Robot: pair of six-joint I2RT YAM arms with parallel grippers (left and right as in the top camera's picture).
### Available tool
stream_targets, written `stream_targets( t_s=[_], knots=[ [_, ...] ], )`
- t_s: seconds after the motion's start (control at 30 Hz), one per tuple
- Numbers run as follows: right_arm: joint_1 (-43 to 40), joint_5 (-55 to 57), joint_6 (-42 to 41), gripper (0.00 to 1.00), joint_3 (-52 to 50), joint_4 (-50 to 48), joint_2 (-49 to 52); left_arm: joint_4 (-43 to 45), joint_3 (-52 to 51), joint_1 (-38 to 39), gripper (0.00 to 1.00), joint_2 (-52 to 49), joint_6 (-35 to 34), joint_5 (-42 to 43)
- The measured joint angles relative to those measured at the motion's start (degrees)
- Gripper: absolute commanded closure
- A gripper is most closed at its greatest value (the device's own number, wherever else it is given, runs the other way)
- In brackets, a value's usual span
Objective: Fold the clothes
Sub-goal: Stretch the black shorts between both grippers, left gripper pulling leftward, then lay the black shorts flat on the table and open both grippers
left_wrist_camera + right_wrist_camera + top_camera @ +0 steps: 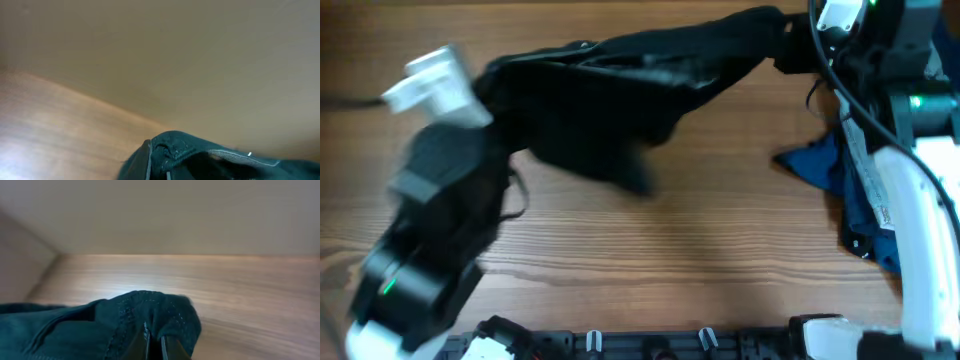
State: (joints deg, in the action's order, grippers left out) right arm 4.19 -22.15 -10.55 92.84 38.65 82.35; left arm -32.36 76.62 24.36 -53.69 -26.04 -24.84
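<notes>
Overhead – 1 shorts (620,100), 1 blue cloth (825,165), L fingers (140,167), R fingers (170,352) – pinching shorts

Wood-grain table (650,250) meets a plain beige wall (200,50), softly lit.

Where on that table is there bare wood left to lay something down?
The widest bare stretch of table is the front middle: below the black shorts, between the left arm and the blue cloth. A narrower strip lies beyond the shorts at far left. The right side is crowded with the blue cloth and the right arm.
</notes>
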Motion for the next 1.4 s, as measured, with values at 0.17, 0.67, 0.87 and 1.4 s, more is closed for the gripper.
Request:
stream_targets(
  t_s=[0.17, 0.67, 0.87, 1.4],
  knots=[
    [0.20, -1.11, 0.20, 0.96, 0.11, 4.07, -12.44, -2.25, -0.07, -2.73, 0.96, 5.62, 0.90, 3.78],
    [-0.20, 8.96, -2.49, 0.96, 0.33, 17.09, -14.49, -7.69, -0.22, -2.73, 0.96, -3.91, 1.36, 6.71],
    [-0.26, 5.53, -1.31, 0.96, 0.33, 16.44, -20.52, -12.09, 2.38, -2.73, 0.96, 1.14, 2.54, 7.56],
    [-0.48, -0.22, -1.31, 0.96, 1.22, 7.13, -8.17, -12.83, 6.51, -3.21, 0.96, -5.64, 0.42, 1.92]
  ],
)
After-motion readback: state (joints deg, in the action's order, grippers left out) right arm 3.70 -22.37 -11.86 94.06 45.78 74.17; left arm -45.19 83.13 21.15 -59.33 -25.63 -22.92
